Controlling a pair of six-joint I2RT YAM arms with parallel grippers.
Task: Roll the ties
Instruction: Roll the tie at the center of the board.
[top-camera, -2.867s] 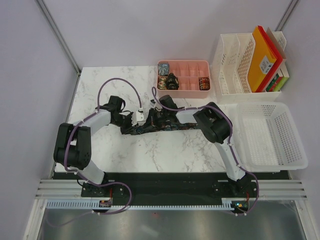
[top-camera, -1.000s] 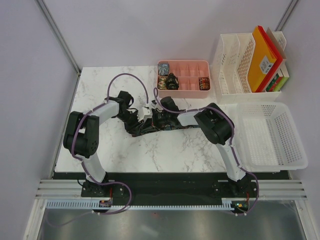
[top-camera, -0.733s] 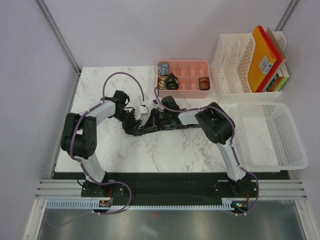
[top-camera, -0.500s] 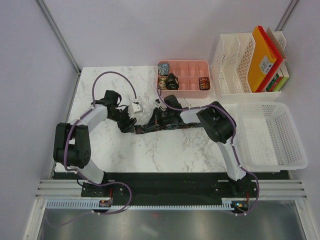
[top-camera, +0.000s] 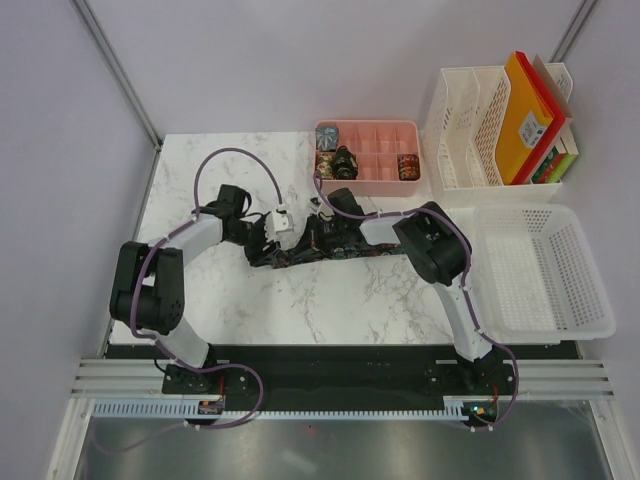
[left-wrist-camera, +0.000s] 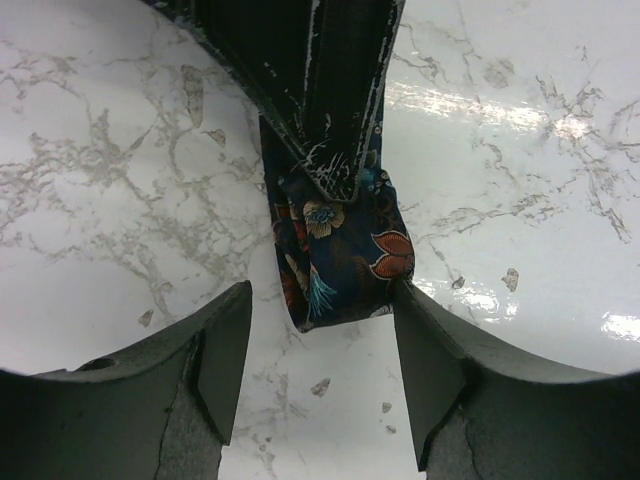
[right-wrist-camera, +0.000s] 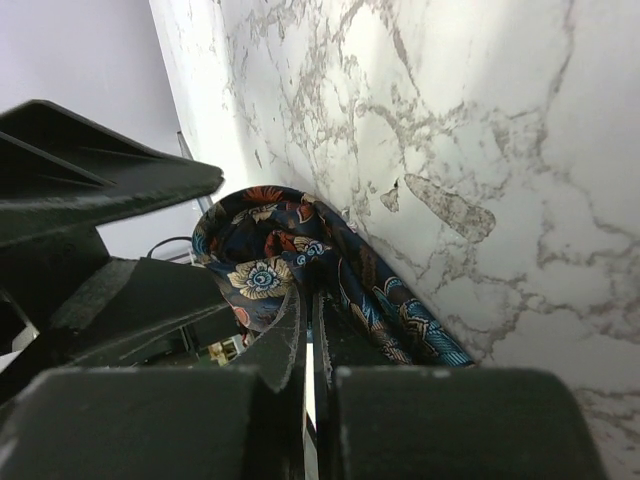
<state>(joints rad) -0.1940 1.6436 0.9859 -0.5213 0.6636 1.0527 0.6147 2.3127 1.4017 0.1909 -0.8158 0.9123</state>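
Note:
A dark floral tie (top-camera: 275, 260) lies as a strip across the marble table (top-camera: 330, 310). My right gripper (top-camera: 312, 238) is shut on its looped end (right-wrist-camera: 262, 262), and the fabric curls round the fingertips (right-wrist-camera: 290, 330). In the left wrist view that loop (left-wrist-camera: 340, 255) hangs from the right gripper's shut fingers (left-wrist-camera: 320, 100). My left gripper (left-wrist-camera: 322, 365) is open, its pads on either side of the loop; the right pad touches the cloth. Rolled ties sit in the pink tray (top-camera: 375, 181): grey-blue (top-camera: 327, 137), dark (top-camera: 345, 160), red-orange (top-camera: 407, 166).
A white file organiser (top-camera: 470, 130) with orange and red folders stands at the back right. A white mesh basket (top-camera: 540, 270) sits on the right. The left arm's purple cable (top-camera: 235, 160) arcs over the left part of the table.
My left gripper has opened and let go of the tie's end, drawing back left, then edging in again. The right gripper has closed fully on the loop.

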